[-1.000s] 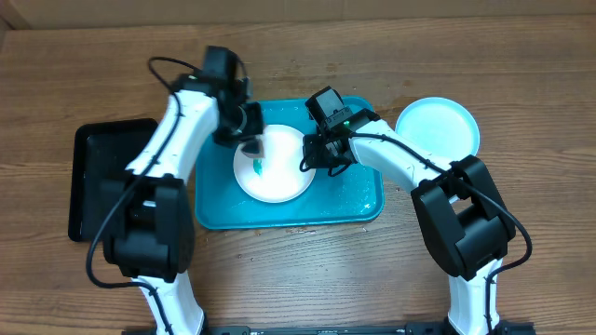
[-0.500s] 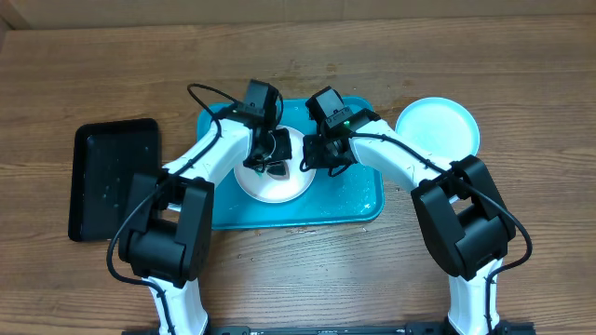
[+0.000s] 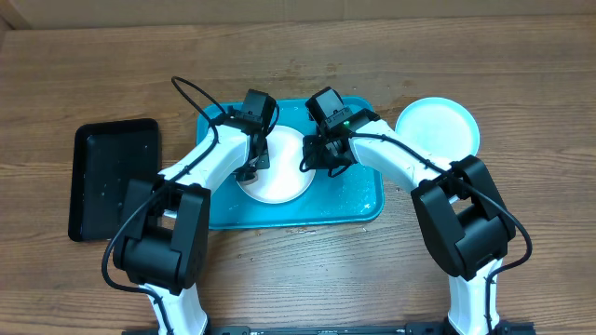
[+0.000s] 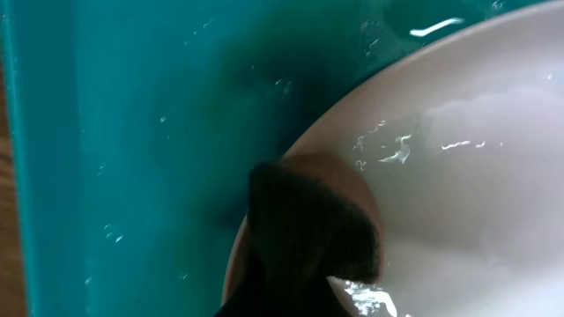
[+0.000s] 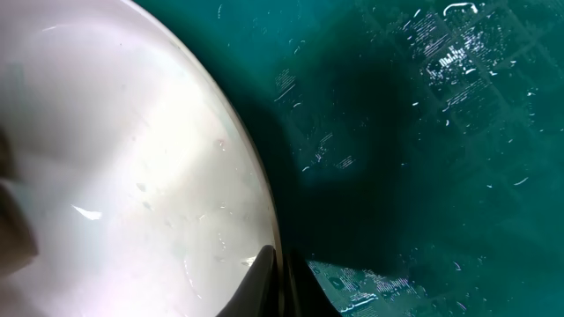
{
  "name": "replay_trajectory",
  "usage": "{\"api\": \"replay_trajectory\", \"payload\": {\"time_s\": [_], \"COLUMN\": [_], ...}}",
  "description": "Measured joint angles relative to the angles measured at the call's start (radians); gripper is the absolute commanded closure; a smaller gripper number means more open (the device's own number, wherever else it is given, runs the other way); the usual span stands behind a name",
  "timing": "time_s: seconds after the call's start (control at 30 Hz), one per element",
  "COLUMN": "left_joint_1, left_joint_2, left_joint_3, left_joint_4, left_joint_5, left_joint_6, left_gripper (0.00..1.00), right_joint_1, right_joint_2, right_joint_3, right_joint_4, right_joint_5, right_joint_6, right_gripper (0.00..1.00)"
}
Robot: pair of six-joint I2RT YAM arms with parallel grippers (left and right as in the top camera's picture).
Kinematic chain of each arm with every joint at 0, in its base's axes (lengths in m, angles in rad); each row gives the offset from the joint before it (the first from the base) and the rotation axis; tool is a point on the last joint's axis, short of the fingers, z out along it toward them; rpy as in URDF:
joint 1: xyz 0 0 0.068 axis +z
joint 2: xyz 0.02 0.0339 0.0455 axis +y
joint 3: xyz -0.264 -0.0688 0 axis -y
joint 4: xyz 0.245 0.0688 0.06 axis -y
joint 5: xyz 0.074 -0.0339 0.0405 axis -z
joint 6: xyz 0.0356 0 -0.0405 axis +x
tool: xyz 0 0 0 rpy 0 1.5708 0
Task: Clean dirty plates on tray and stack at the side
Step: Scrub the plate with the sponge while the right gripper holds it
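One white plate [image 3: 279, 179] lay on the tray [image 3: 358, 210], its right rim pinched by the right pincer [image 3: 312, 160]. At its left rim the left pincer [image 3: 253, 167] clamped a dark pad [image 4: 308, 231]; wiping well probably called for flat, light strokes against that steadying pinch.

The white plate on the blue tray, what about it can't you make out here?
- Overhead: the left gripper and right gripper cover both sides of the white plate, so any smears there are hidden.
- Left wrist: the dark fuzzy thing on the plate's rim is blurred; pad or finger, cannot tell.
- Right wrist: the frame's edges cut the plate off; only one part beside the turquoise tray shows.
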State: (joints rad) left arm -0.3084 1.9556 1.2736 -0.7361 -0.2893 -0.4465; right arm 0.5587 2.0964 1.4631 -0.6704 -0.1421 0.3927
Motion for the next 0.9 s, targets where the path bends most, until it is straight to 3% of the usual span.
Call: {"api": "replay_trajectory", "payload": {"time_s": [0.13, 0.33, 0.47, 0.9], "left_joint_1": [-0.001, 0.000, -0.009, -0.013], "left_joint_2": [0.003, 0.003, 0.004, 0.068], "left_joint_3": [0.063, 0.101, 0.090, 0.064], "left_joint_4": [-0.030, 0.082, 0.106, 0.120], "left_joint_5": [0.042, 0.340, 0.440, 0.407], "left_joint_6": [0.005, 0.023, 0.022, 0.022], "left_gripper": [0.96, 0.96, 0.96, 0.95], "right_joint_1": [0.000, 0.000, 0.000, 0.000], "right_joint_2": [0.000, 0.000, 0.000, 0.001], "right_joint_3": [0.000, 0.000, 0.000, 0.000], "right_joint_4": [0.000, 0.000, 0.000, 0.000], "right_joint_5": [0.000, 0.000, 0.000, 0.000], "right_joint_6": [0.000, 0.000, 0.000, 0.000], "right_gripper": [0.96, 0.96, 0.96, 0.96]}}
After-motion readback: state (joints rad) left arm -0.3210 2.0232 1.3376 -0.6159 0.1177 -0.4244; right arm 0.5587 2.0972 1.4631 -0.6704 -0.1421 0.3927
